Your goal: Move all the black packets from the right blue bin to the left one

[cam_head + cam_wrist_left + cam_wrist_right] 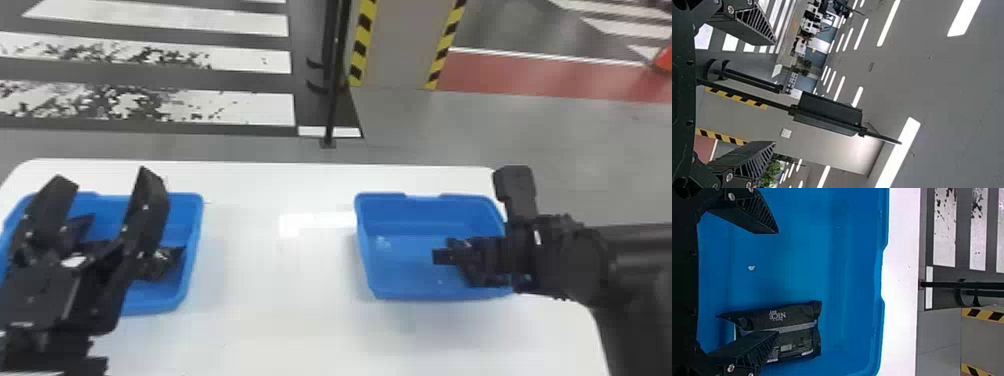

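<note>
Can see, well to the left of the right blue bin [365,250], the left blue bin [195,240] on the same white tabletop [280,280]. Can make out black packets [172,257] inside that left bin, partly hidden by the arm; cannot tell how many. Find the left hand [102,178] there too, well left of the right blue bin and over the left one in the head view, with fingers set wide apart.

Find the right hand [475,255] at the right part of the right blue bin, pointing down, fingers also wide. Can see one black packet [801,342] lying on the floor of the right blue bin, toward its right side, with one finger of the right hand overlapping it in the right wrist view; cannot tell whether touching. Notice also a small white speck [751,268] on the floor of the right blue bin, to the left of the packet.

Looking past the far edge of the right blue bin, see a pillar [400,45] edged in yellow and black stripes, a dark pole [332,90] farther left, and a red floor strip [540,75] to the right
</note>
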